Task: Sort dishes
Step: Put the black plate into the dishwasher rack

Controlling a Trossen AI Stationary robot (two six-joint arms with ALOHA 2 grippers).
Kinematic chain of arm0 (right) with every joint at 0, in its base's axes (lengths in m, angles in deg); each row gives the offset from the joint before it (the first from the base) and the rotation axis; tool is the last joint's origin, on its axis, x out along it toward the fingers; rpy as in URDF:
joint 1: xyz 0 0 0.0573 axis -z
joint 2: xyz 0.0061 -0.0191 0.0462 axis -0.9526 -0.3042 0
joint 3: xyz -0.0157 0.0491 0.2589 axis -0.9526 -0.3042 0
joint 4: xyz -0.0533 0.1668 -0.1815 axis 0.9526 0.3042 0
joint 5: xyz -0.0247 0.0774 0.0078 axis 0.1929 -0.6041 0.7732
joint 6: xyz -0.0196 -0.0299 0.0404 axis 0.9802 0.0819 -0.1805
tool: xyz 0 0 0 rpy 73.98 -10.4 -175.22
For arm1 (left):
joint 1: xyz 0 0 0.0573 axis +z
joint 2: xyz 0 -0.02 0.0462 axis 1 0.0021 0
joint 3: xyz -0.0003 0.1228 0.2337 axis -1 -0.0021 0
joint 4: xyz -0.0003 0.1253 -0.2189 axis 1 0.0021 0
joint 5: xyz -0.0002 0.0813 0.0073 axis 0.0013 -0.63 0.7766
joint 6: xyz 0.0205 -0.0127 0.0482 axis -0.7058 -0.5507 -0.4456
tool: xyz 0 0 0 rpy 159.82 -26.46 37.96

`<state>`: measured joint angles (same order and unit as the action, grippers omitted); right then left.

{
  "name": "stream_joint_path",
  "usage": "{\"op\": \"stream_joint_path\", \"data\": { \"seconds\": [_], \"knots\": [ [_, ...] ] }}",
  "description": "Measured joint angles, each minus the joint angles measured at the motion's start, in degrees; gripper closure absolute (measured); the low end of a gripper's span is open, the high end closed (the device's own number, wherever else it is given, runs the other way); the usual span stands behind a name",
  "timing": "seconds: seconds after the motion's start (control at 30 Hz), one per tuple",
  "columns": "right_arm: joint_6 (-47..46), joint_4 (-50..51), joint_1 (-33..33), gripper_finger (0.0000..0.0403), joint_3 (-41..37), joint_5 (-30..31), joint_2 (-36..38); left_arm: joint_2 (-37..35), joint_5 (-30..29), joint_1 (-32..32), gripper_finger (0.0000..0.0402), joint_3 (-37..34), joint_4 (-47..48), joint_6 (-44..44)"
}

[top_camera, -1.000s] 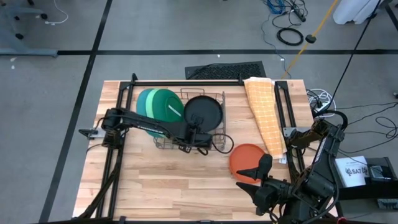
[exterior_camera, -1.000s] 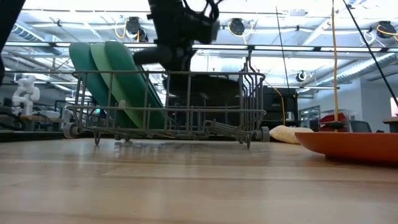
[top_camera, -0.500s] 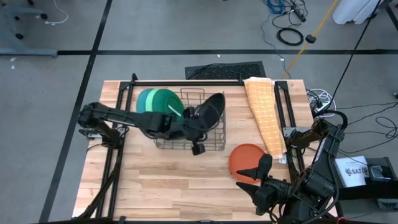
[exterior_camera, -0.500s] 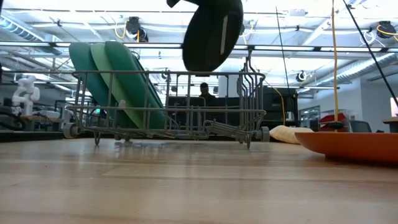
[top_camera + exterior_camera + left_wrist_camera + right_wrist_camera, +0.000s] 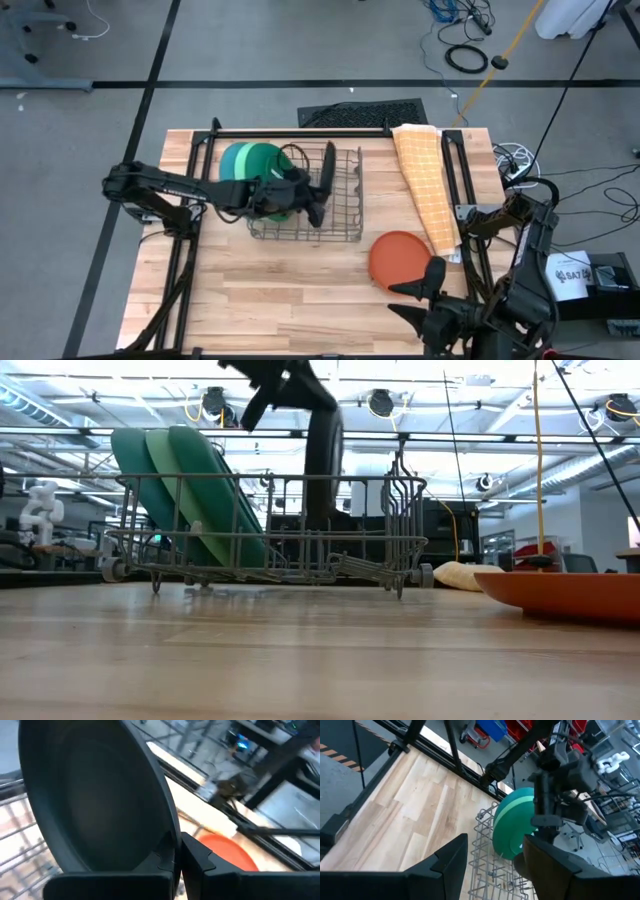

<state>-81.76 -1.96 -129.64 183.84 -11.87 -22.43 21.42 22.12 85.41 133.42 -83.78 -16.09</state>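
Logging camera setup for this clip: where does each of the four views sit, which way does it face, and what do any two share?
High: overhead, straight down on the table; both arms show.
Low: table-top height, level through the wire rack; left arm enters from above.
Left wrist: on the left arm, past the left tool shut on the black plate.
Right wrist: on the right arm, past the open right tool toward the rack.
Shared: black plate upright over the rack in high and low; orange plate in high, low, left wrist.

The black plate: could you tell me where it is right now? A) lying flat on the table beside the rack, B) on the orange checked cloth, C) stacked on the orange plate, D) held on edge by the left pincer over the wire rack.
D: the left pincer grips the black plate on edge, upright over the wire rack.
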Motion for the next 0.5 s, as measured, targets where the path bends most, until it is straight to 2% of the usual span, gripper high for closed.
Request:
{"op": "stream_joint_path", "data": {
  "seconds": [0.27,0.5],
  "knots": [
    [0.05,0.01,-0.26,0.0220,0.00,0.43,0.00,-2.26,-7.74,-1.00,0.0387,-4.56,-1.00,4.39],
    [0.26,0.03,-0.26,0.0220,0.00,0.40,0.00,-1.53,-9.57,-1.23,0.0387,-4.60,1.28,6.21]
  ]
}}
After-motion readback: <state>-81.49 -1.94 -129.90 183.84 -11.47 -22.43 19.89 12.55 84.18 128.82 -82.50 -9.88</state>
